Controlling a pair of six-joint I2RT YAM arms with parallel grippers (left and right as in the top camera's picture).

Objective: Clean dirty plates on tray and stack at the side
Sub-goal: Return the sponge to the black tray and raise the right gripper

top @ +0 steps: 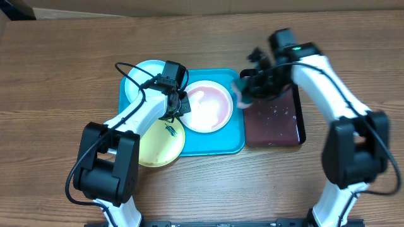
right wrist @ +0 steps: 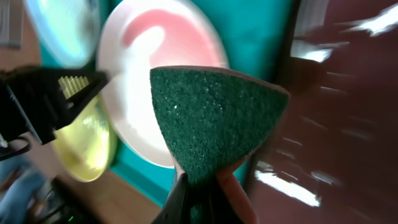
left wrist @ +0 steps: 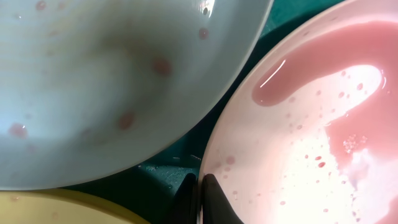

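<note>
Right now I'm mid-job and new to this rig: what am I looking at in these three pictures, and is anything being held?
Two white robot arms work at a wooden table. The last picture looks down from above; the other two come from cameras on each wrist.

On the table sits a large turquoise plastic tray with a white round plate wet with pink liquid. A pale blue plate and a yellow-green plate overlap the tray's left edge. Right of it is a smaller black tray holding dark liquid.

The left claw is shut on the white plate's rim. The right claw is shut on a green scouring sponge, held over the gap between the two trays.
</note>
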